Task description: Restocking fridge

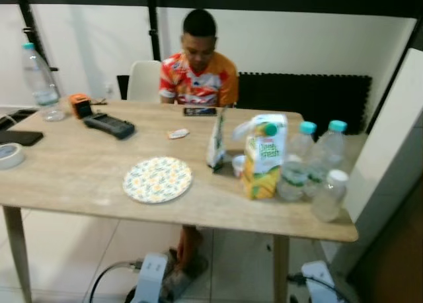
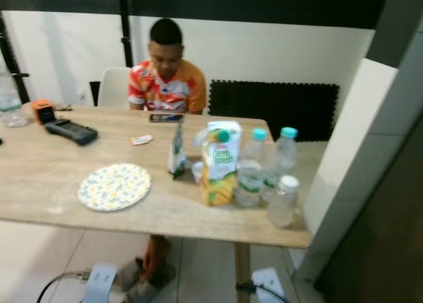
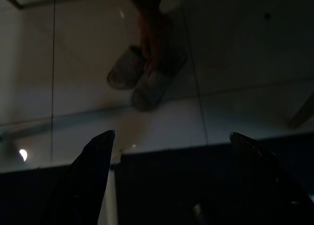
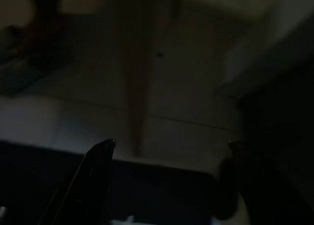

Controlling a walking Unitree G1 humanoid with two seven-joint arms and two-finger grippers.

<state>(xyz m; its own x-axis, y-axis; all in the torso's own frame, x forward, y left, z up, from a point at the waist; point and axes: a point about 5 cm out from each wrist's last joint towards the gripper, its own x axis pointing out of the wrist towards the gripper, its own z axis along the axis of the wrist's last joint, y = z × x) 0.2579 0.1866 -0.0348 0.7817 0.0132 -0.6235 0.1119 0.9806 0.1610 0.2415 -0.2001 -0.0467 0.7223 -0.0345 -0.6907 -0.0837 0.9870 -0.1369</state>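
Note:
On the right end of a light wooden table (image 1: 79,177) stands a yellow-green juice carton (image 1: 263,159) with a green cap. Beside it are two clear water bottles with teal caps (image 1: 296,163) (image 1: 328,152) and a smaller white-capped bottle (image 1: 328,196) nearest the table's corner. A small green-white carton (image 1: 216,141) and a small white cup (image 1: 238,165) stand just left of the juice. My left gripper (image 3: 169,139) hangs open in the dark over the tiled floor. My right gripper (image 4: 171,146) also hangs open, facing a table leg (image 4: 135,87).
A person in an orange patterned shirt (image 1: 198,78) sits across the table, feet in slippers (image 3: 144,75) underneath. A patterned plate (image 1: 157,179), handset (image 1: 108,125), orange item (image 1: 80,105), tape roll (image 1: 9,155) and large bottle (image 1: 39,83) lie leftward. White panel (image 1: 390,151) stands right; cables (image 1: 112,273) on my arms.

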